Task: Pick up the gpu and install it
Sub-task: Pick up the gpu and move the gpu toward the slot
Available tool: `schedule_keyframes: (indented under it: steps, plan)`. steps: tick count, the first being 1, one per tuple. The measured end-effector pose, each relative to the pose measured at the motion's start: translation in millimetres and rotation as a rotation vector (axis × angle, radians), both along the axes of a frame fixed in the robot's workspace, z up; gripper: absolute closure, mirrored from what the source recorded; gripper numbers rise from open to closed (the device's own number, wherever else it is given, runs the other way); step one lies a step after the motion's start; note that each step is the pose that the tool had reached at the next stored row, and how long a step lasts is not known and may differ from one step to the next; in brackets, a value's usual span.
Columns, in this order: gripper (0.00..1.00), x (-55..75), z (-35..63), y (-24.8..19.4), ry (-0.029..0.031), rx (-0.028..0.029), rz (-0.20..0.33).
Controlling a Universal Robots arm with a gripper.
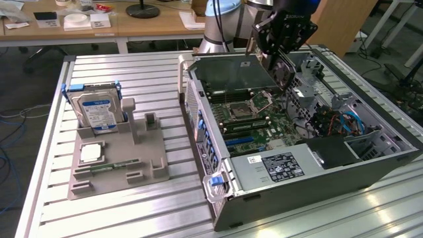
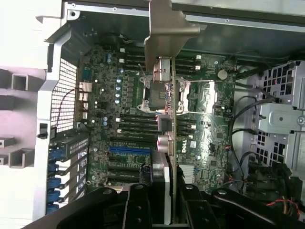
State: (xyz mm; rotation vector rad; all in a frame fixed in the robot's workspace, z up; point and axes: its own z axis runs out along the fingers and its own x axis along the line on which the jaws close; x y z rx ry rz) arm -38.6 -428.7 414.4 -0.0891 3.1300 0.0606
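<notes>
My gripper (image 1: 276, 55) hangs over the far side of the open computer case (image 1: 218, 148) and is shut on the gpu (image 1: 280, 75), a thin card that points down towards the motherboard (image 1: 248, 119). In the wrist view the gpu (image 2: 172, 119) is edge-on, its silver metal bracket (image 2: 164, 33) at the far end and its near end clamped between my dark fingers (image 2: 138, 205). The card is above the board, over the processor socket (image 2: 157, 90) and apart from the blue expansion slot (image 2: 128, 149).
A grey fixture tray (image 1: 152, 163) at the exterior view's left holds a silver blue-labelled hard drive (image 1: 98, 113), a processor chip (image 1: 90, 152) and a green memory stick (image 1: 116, 166). Inside the case are a power supply (image 1: 278, 167), cables (image 1: 343, 124) and a drive cage (image 2: 281, 109).
</notes>
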Motion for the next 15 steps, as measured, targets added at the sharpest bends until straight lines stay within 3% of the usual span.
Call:
schedule_keyframes:
  steps: [15]
  plan:
    - [0.72, 19.8, -0.7, 0.0, -0.0001, 0.0001, 0.000]
